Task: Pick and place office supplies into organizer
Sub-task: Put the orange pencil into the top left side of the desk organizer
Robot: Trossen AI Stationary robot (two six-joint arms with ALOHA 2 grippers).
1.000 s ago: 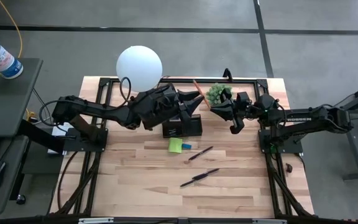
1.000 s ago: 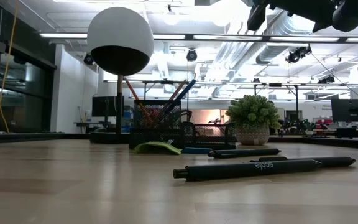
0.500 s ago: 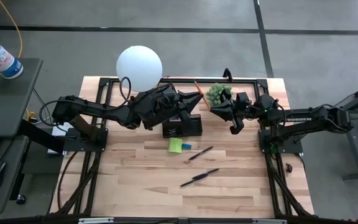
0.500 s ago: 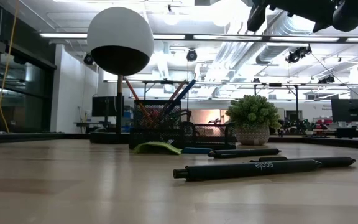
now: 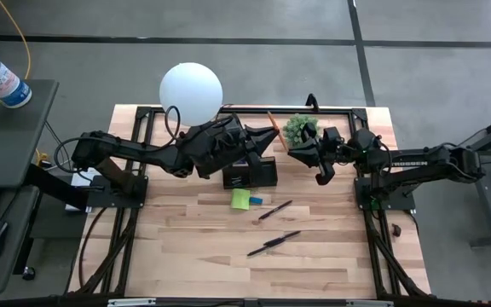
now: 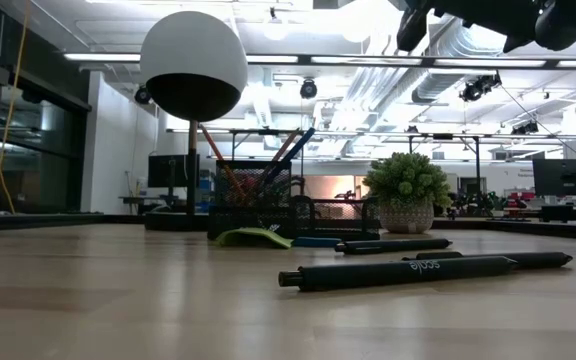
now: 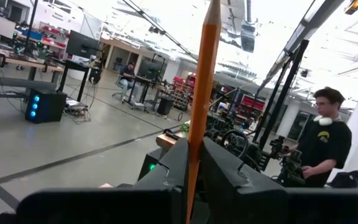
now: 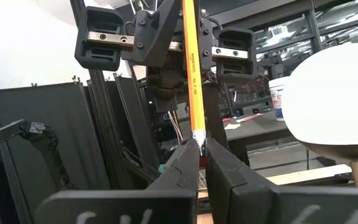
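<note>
An orange pencil point(image 5: 270, 119) hangs in the air above the table's far middle, between both grippers. My left gripper point(image 5: 272, 134) reaches in from the left and is shut on its shaft. My right gripper point(image 5: 293, 151) reaches in from the right and is shut on its eraser end. The black mesh organizer point(image 5: 250, 173) stands on the table just below, with pens and pencils upright in it point(image 6: 268, 165). A lime-green sticky pad point(image 5: 240, 199), a small blue block point(image 5: 256, 200) and three dark pens point(image 5: 274, 210) point(image 5: 274, 243) lie flat on the wood. My left gripper pinches the pencil's shaft point(image 7: 193, 155) between its two fingers, coming roughly level from the table's left. The pencil runs on past the fingertips, slanting toward the far edge, clear of the table. My right gripper pinches the pencil's eraser end point(image 8: 197, 138) between its two fingertips, coming roughly level from the table's right. From there the pencil point(image 8: 190, 62) slants up and away toward the left gripper.
A white globe lamp point(image 5: 191, 92) stands at the far left and a small potted plant point(image 5: 299, 128) at the far middle, right beside the grippers. People sit and stand in the room beyond point(image 7: 327, 143). The near half of the table holds only the pens.
My left gripper's fingers have closed in on the pencil's shaft. Both arms have kept their places, and the pencil has stayed where it was.
</note>
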